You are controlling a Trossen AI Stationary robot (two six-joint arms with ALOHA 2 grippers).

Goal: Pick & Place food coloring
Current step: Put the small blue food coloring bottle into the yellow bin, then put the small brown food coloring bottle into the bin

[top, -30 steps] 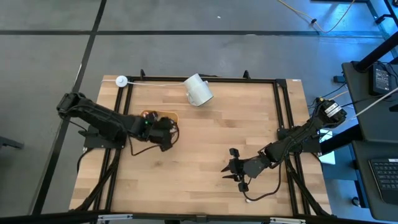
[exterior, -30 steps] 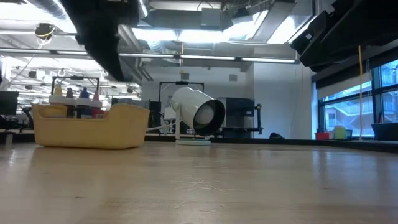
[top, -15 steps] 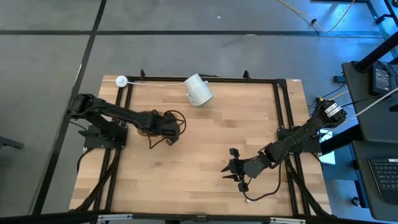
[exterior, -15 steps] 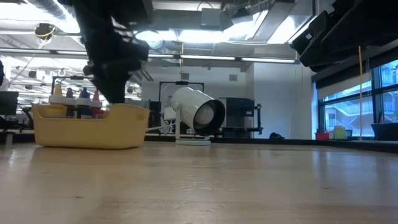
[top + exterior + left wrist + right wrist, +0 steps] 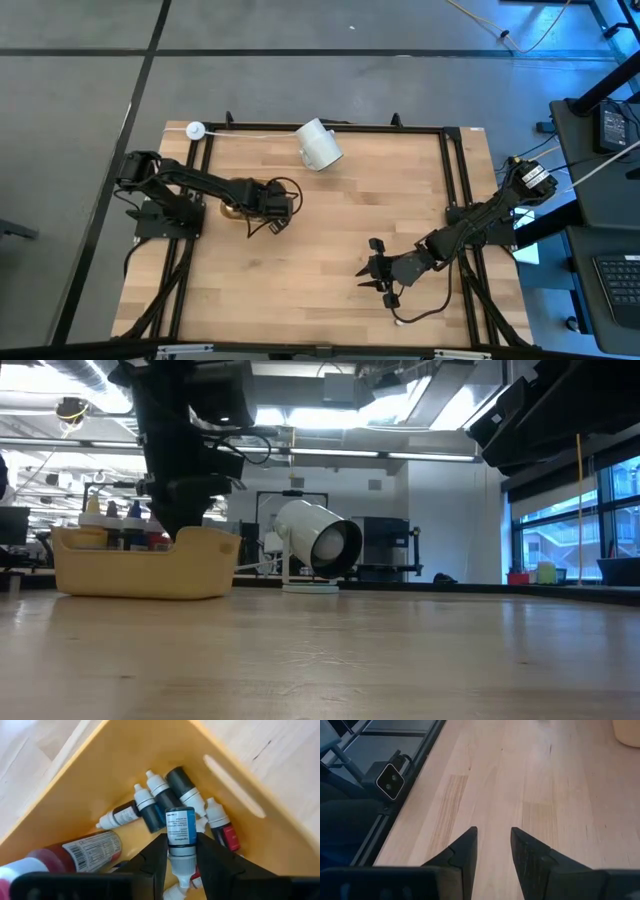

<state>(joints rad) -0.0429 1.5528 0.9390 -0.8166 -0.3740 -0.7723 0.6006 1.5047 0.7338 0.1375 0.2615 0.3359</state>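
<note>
Over the yellow tray (image 5: 240, 775), my left gripper (image 5: 181, 851) pinches a blue-labelled bottle (image 5: 180, 832) between slightly parted fingers.

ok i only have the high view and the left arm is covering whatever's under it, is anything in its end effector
observer: yes, the left wrist view shows the left end effector with a small blue-labelled dropper bottle between its fingers, white cap end away from the camera.
operator: and whats directly below it
observer: the inside of a shallow yellow plastic tray, with several more small dropper bottles lying heaped in one corner.
</note>
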